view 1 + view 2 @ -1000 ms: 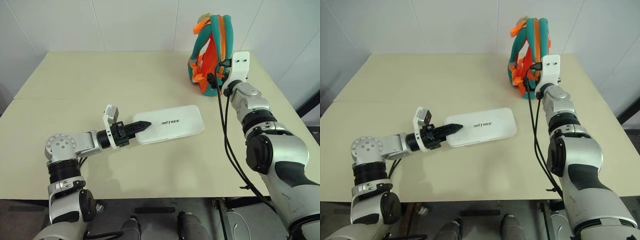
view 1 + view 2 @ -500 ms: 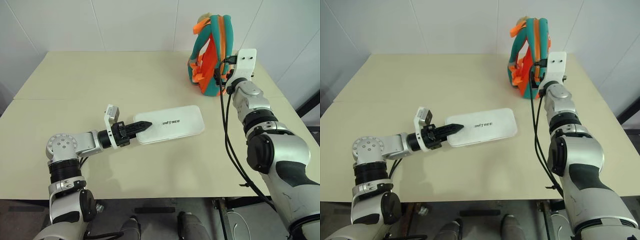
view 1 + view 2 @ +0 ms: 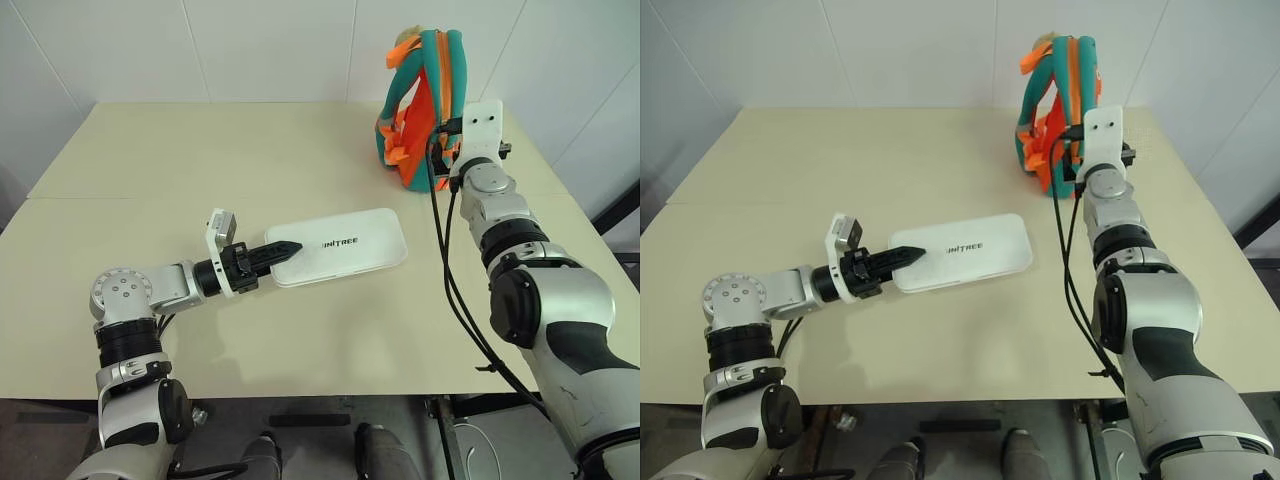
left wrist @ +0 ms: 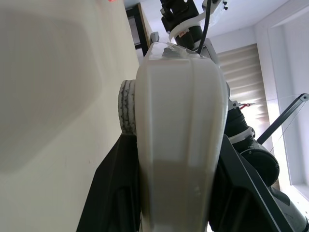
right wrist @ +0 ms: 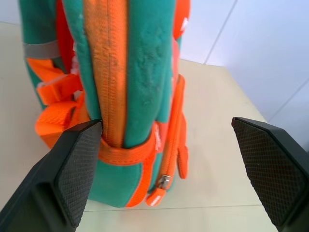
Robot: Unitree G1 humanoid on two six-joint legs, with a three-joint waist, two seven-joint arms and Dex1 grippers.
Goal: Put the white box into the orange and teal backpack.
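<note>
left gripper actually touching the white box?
Touching. In the left wrist view the left gripper has both black fingers clamped on the white box, one on each side.

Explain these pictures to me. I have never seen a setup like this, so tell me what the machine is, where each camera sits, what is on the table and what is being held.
This is a humanoid robot with two arms, each ending in a two-fingered gripper. The two wide pictures come from cameras in its head, looking down over a beige table. The two close-ups come from cameras on its wrists.

Held above the table is a flat white box. The left gripper is closed on the box's near end. An orange and teal backpack stands upright at the far right. The right gripper is open beside the backpack, one finger against it, holding nothing.
</note>
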